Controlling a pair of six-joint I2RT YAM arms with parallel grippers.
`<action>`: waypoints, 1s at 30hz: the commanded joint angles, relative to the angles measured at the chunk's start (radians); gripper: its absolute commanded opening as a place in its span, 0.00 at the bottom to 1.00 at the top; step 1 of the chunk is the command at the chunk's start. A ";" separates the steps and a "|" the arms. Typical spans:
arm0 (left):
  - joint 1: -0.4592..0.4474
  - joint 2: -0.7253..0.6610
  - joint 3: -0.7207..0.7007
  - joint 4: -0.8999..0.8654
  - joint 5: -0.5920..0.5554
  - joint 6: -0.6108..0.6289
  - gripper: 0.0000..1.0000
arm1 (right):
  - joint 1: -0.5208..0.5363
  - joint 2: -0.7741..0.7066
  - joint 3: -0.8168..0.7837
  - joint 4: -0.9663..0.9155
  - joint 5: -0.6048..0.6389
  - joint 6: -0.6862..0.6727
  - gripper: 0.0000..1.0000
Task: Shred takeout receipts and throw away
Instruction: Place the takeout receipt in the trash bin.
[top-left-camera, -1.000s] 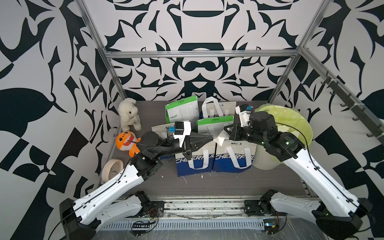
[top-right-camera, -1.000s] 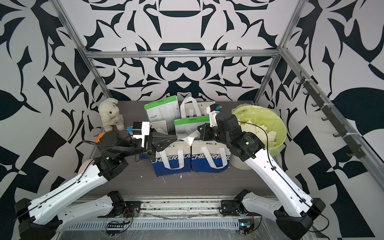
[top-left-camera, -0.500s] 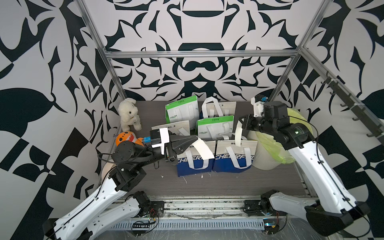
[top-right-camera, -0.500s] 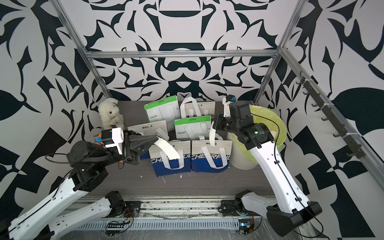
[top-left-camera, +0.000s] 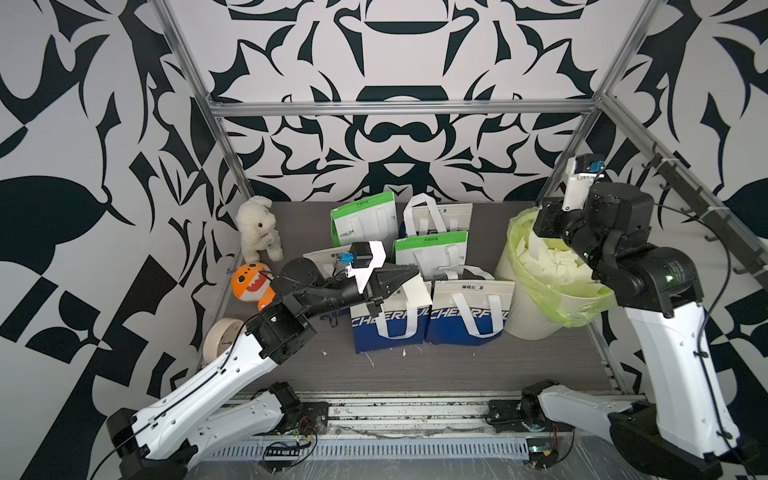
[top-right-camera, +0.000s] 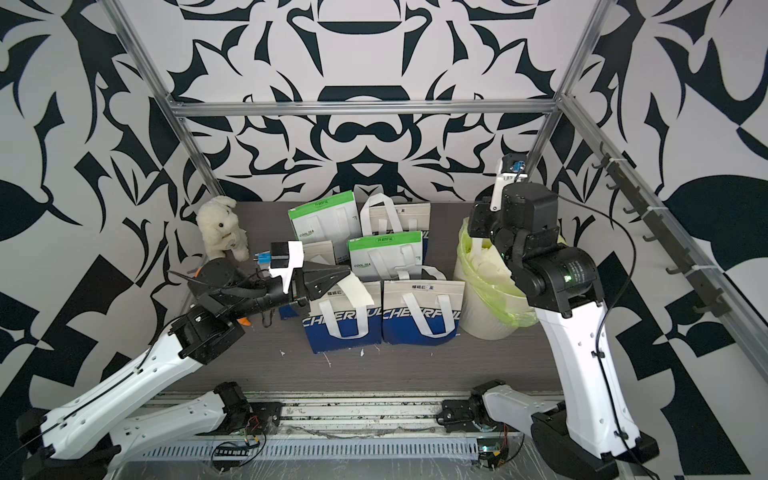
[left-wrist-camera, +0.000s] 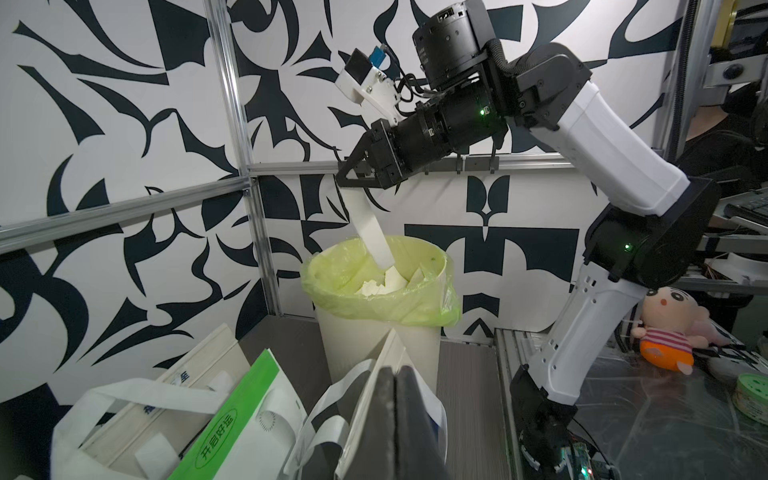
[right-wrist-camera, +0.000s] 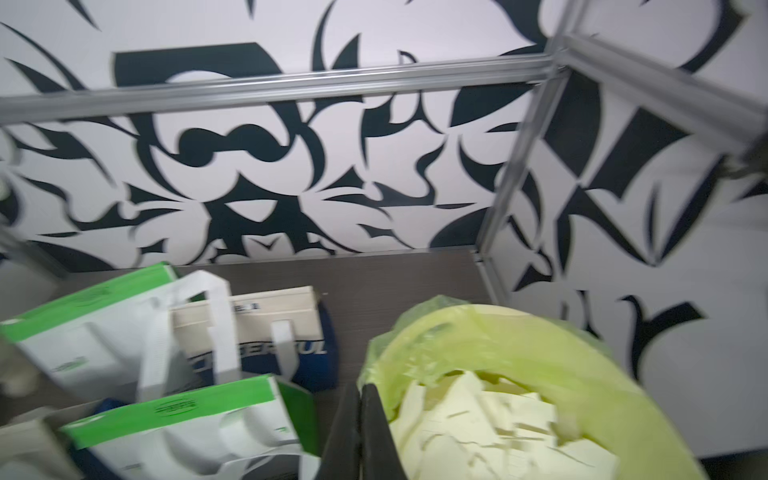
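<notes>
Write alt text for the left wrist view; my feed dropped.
The right gripper, shut on a cream paper strip, holds it hanging into a bin lined with a yellow-green bag and holding torn paper. In the foreground the left gripper, shut on a second strip, points at the bin over takeout bags.

The left arm is stretched from the front left corner toward the middle of the surface, with its forearm held nearly level. The left gripper is pointed toward the right edge, and its jaws are closed on a torn receipt piece. The right arm is raised steeply along the right edge, with the wrist bent down toward the back right corner. The right gripper is clamped on a receipt strip that hangs beneath it.
</notes>
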 joint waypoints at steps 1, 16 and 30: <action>-0.001 0.013 0.038 0.008 -0.006 0.008 0.00 | -0.044 0.022 -0.066 -0.034 0.194 -0.082 0.00; -0.001 0.112 0.056 0.131 -0.117 -0.086 0.00 | -0.196 -0.033 -0.196 -0.065 -0.296 0.001 0.99; -0.021 0.222 -0.021 0.706 -0.216 -0.499 0.00 | -0.145 -0.297 -0.578 0.664 -1.287 0.294 0.84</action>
